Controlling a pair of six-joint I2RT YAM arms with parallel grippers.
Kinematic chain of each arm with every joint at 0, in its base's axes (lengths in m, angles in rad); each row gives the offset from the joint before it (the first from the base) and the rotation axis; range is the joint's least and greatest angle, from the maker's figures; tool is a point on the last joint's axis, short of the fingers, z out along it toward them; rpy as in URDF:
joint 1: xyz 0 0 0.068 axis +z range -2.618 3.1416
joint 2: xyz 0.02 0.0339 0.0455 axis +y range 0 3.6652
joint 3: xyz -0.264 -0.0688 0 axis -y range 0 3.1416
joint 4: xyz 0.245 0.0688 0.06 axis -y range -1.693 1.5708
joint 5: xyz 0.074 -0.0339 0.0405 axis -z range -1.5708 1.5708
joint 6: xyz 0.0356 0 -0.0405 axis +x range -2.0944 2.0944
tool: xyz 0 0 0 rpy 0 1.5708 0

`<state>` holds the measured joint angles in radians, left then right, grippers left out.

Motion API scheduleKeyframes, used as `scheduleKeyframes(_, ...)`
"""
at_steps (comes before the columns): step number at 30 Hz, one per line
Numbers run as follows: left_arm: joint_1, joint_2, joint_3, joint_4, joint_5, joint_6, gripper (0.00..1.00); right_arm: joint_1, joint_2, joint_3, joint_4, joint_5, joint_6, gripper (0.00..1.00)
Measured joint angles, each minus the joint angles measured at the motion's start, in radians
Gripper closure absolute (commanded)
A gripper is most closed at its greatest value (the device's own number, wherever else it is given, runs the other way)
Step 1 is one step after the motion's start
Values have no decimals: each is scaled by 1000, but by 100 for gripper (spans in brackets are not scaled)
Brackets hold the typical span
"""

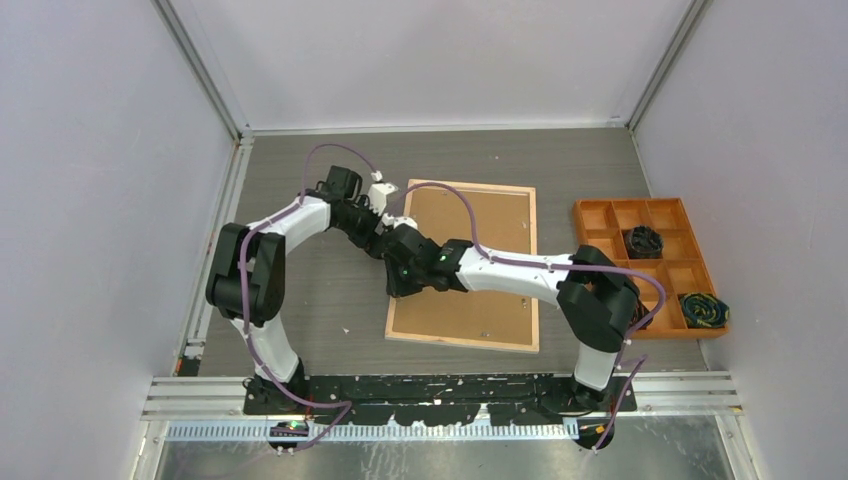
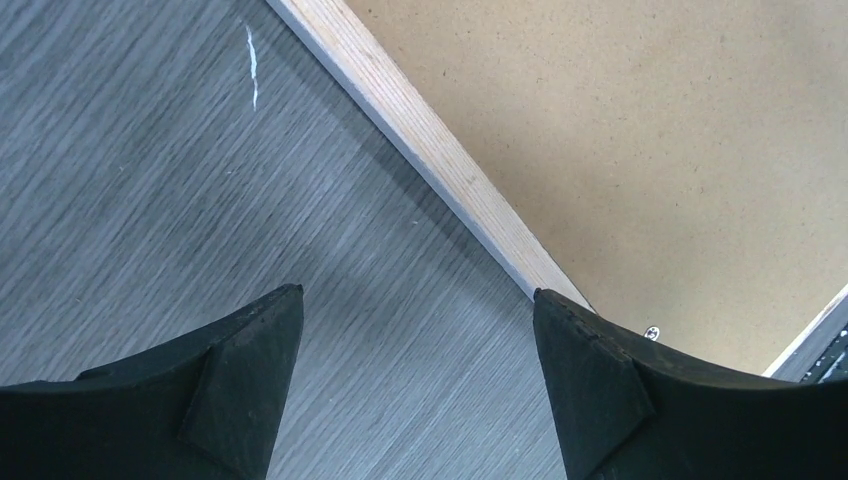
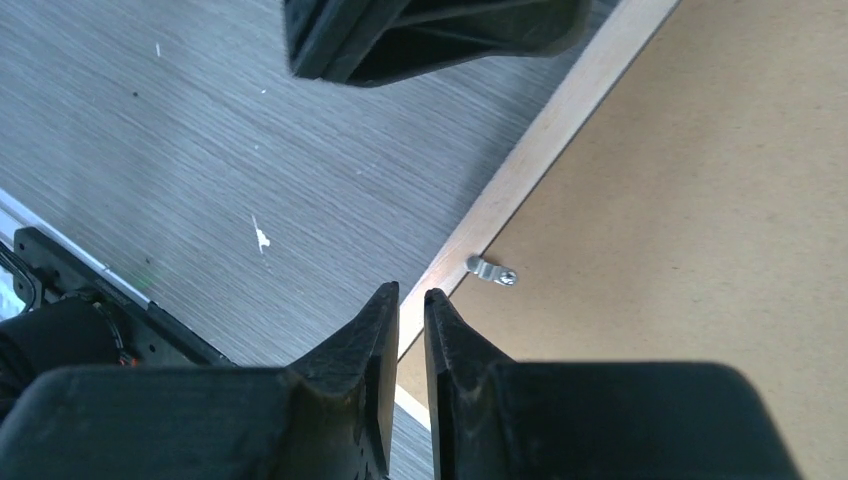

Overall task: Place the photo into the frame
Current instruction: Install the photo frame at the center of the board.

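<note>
- Grey wood-grain table [image 1: 330, 300] is sitting between pale walls [image 1: 430, 60].
- Thin light-wood rectangular frame [image 1: 462, 341] is lying back-up at centre.
- Left gripper [image 2: 415, 310] is hovering wide open, empty, over its left rail.
- Right gripper [image 3: 412, 300] is hanging nearly closed, empty.

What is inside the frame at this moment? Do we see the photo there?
A brown backing board fills the frame, with a small metal clip at its edge. No photo shows; anything beneath the board is covered.
</note>
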<state>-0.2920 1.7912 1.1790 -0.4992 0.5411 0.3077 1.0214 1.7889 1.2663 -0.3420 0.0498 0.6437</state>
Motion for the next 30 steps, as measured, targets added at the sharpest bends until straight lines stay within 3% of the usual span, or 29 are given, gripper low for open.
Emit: scheduleKeyframes(30,6,40,2,-25,39,-17,23,24,64,-59,134,47,-5,83)
